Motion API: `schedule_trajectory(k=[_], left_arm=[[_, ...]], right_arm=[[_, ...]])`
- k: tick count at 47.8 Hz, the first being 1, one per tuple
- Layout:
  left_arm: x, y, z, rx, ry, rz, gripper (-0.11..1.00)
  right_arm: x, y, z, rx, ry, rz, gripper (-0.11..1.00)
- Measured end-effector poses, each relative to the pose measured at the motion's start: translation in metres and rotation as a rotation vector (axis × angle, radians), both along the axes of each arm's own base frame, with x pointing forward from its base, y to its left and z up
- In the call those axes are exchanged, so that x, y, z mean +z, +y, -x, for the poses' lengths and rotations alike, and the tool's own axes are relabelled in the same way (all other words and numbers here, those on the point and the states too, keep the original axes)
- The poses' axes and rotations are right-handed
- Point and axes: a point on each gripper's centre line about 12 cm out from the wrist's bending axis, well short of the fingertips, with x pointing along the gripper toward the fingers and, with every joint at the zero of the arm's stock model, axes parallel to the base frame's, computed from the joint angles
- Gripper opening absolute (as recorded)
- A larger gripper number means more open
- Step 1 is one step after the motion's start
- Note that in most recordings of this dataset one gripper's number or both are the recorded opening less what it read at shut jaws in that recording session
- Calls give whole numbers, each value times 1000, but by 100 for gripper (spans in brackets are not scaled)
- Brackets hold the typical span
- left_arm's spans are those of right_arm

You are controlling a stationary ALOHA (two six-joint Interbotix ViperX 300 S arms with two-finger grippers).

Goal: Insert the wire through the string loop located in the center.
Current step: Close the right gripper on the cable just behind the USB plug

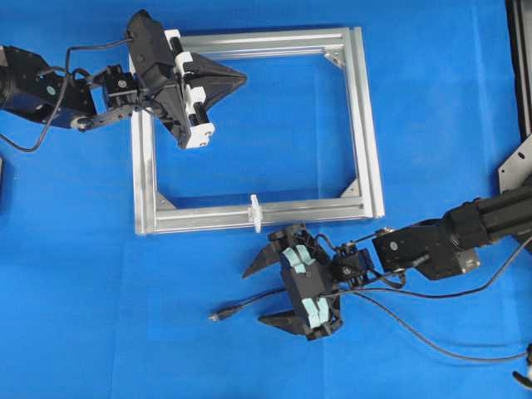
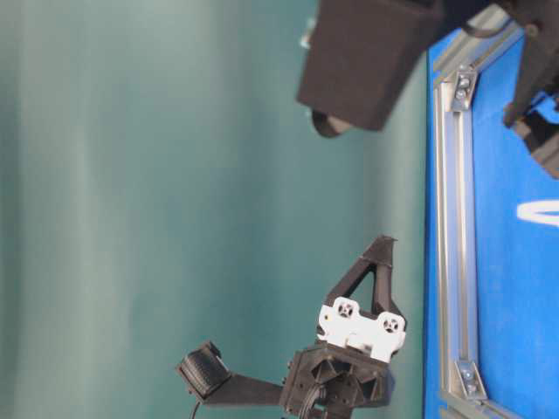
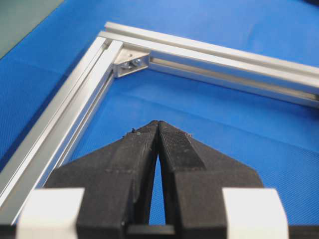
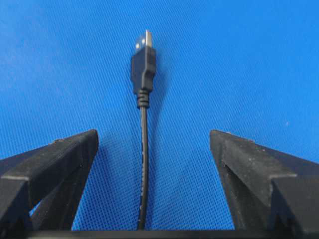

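The wire [image 1: 249, 304] lies on the blue cloth in front of the silver frame [image 1: 366, 116], its plug tip [image 1: 214, 317] pointing left. In the right wrist view the plug [image 4: 143, 64] lies ahead and the cable [image 4: 144, 164] runs back between the fingers. My right gripper [image 1: 257, 295] [image 4: 153, 137] is open, straddling the cable without touching it. The white string loop [image 1: 256, 213] stands upright on the frame's near bar, just above the right gripper. My left gripper [image 1: 243, 79] [image 3: 158, 123] is shut on nothing, hovering over the frame's far left corner.
The frame's corner bracket [image 3: 130, 62] lies ahead of the left gripper. The right arm's own thin black cables [image 1: 432, 345] trail over the cloth at the lower right. A dark stand [image 1: 519, 158] sits at the right edge.
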Motion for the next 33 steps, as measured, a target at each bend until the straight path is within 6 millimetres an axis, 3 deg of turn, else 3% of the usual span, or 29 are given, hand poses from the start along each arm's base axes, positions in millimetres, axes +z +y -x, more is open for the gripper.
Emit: schedule_trajectory(k=[7,10,17,23,26,33], left_arm=[[0,1,0,2,-1,0,0],[0,1,0,2,-1,0,0],[1,0,0,0,-3,-1,0],[0,0,0,0,-1,0,0],[0,0,0,-1,-1,-1,0],[0,0,0,-1,-1,-1,0]], right_arm=[[-4,-1,0,-12,17,-4,79],[-4,-1,-1,-14,17,-5,70],[-4,1,0,-9,17,-5,30],[-4,1,0,-8,20,-2,4],[-4,1,0,-9,18,-2,-2],[-4,1,0,-9,20,-1,-2]])
